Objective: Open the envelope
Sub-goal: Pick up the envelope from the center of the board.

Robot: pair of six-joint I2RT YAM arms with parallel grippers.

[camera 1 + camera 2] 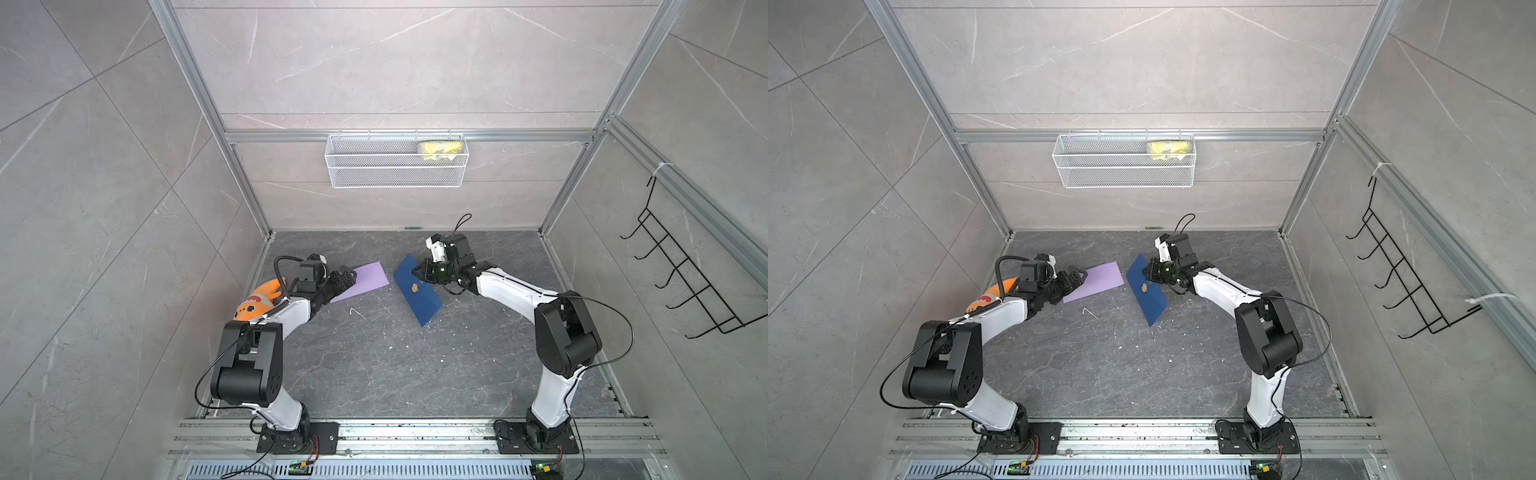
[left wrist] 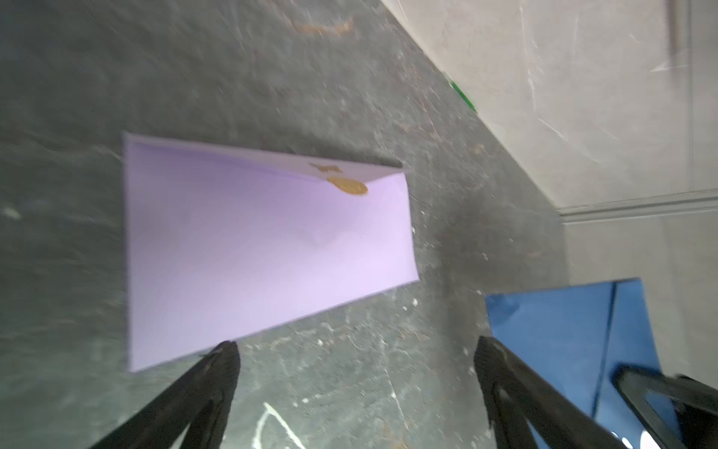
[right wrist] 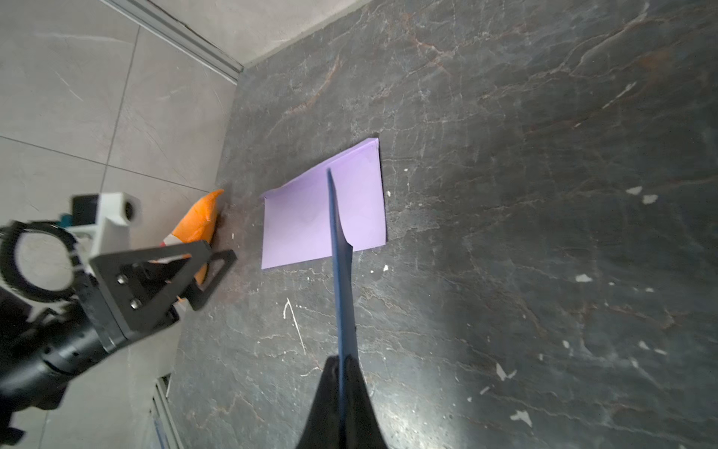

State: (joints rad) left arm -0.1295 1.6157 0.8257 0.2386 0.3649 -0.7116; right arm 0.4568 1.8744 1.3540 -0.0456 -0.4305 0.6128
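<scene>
Grey marbled walls (image 1: 395,62) in an aluminium frame box in a dark stone surface (image 1: 374,365) that fills the lower middle of both top views. A white mesh basket (image 1: 397,183) hangs on the back wall at upper centre, a yellow packet (image 1: 440,149) in its right end.

Right of centre, my right gripper (image 1: 415,272) is pinched tight on the upper edge of the blue envelope (image 1: 426,305). The envelope hangs tilted, and I cannot tell whether its low corner touches the surface. In my right wrist view it runs edge-on out of the closed jaws.

Left of centre, the purple envelope (image 1: 363,280) lies flat. My left gripper (image 2: 355,346) stands wide apart and empty at its near end, one fingertip (image 2: 227,352) at the paper's edge.

An orange plush toy (image 1: 259,301) sits beside my left arm, at the left wall.

A gold seal (image 1: 414,287) marks the blue envelope. Another seal (image 2: 347,186) sits on the purple envelope's slightly raised flap.
</scene>
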